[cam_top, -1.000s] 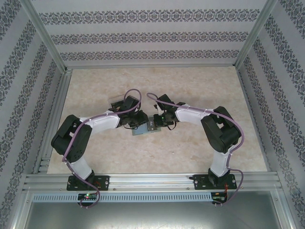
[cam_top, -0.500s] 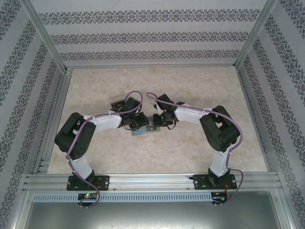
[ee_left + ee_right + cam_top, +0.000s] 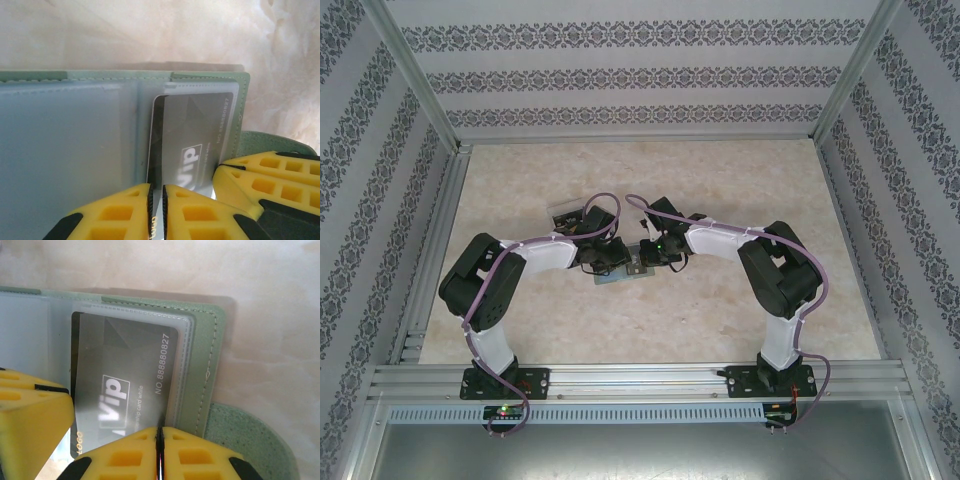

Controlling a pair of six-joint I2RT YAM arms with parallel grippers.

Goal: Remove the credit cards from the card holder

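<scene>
1. arms meet at the middle of the marbled worktop [image 3: 720, 180], both wrists bent inward over the card holder [image 3: 620, 277], which lies flat and open between them.
2. the holder is grey-green with a stitched border and a pale blue-grey lining. its closing tab [image 3: 245, 440] sticks out past the border at the lower right of the right wrist view.
3. the dark vip card [image 3: 125, 365] sits in the clear pocket [image 3: 184, 365] on the holder's right half. pale "vip" lettering and a printed number show through the film.
4. the left gripper [image 3: 157, 210] is at the card's near edge, by its left corner. its yellow jaws are drawn almost together, and a sliver of the card with pale print shows in the thin slit between them, so they are not yet clamped on the card.
5. the right gripper [image 3: 160, 452] is at the holder's near edge, by the card's right corner, where the pocket meets the green border. its jaws are pressed together with only a hairline between them, pinching the holder there.
6. the two grippers sit just beside each other along that same near edge, each showing in the other's wrist view.
7. a small transparent tray [image 3: 565, 213] rests on the worktop just beyond the left wrist, apart from the holder.
</scene>
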